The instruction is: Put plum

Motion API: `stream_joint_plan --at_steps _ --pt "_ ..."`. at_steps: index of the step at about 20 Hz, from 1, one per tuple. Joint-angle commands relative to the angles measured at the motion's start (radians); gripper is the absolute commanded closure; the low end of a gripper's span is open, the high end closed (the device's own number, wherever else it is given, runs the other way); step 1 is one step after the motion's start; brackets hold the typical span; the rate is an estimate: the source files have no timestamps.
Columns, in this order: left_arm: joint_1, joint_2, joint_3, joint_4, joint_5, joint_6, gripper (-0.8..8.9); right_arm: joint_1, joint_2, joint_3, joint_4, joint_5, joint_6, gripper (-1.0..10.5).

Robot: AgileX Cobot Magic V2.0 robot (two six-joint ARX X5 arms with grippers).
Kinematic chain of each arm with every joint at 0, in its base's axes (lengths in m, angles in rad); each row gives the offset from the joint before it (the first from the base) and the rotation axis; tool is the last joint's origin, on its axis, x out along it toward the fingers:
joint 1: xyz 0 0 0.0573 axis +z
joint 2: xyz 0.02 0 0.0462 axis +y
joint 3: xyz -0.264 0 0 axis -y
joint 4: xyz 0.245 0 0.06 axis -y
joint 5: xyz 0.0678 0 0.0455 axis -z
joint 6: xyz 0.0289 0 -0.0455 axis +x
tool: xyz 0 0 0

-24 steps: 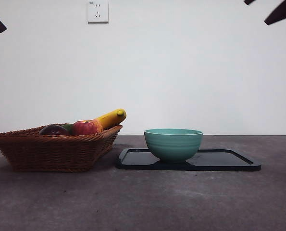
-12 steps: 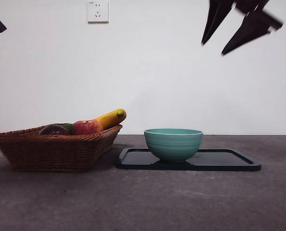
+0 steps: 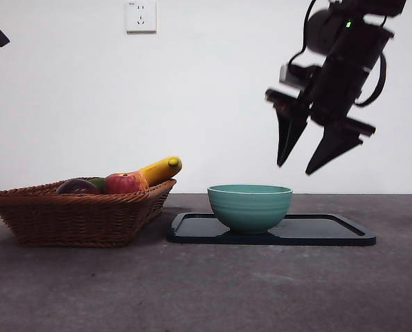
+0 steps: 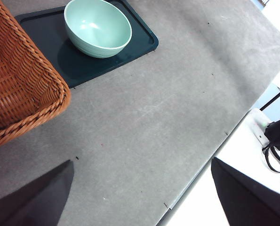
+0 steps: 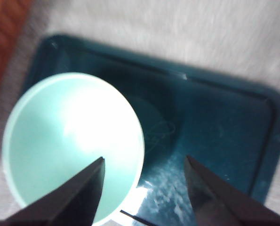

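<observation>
Your front camera sat low, looking level across the table at the bowl [image 3: 250, 207]. Your left wrist camera looked down from high, the bowl [image 4: 98, 27] far beyond its jaws. Your right wrist camera hung close, the bowl [image 5: 69, 141] beneath its jaws.

One basket [image 3: 81, 214], one bowl [image 3: 250, 207], one tray [image 3: 330, 232], one plum [image 3: 77, 187], one apple [image 3: 124, 183], one banana [image 3: 161, 169].

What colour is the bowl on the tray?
Pale mint green bowl, on a dark tray; clearest in the left wrist view.
</observation>
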Motion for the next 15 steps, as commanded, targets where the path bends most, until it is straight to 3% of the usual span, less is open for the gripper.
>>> stream_joint_plan --at_steps 1,5,11,15 --pt "-0.004 0.006 0.016 0.013 0.006 0.020 3.50 0.016 0.050 0.023 0.011 0.000 -0.009 6.8" --pt "-0.004 0.006 0.016 0.015 0.006 0.020 3.50 0.032 0.097 0.023 0.021 0.008 -0.009 6.8" --pt "-0.004 0.006 0.016 0.014 0.006 0.019 3.50 0.035 0.116 0.023 0.035 0.029 -0.010 9.1" --pt "-0.004 0.006 0.016 0.014 0.006 0.019 3.50 0.035 0.115 0.024 0.051 0.026 -0.009 9.4"
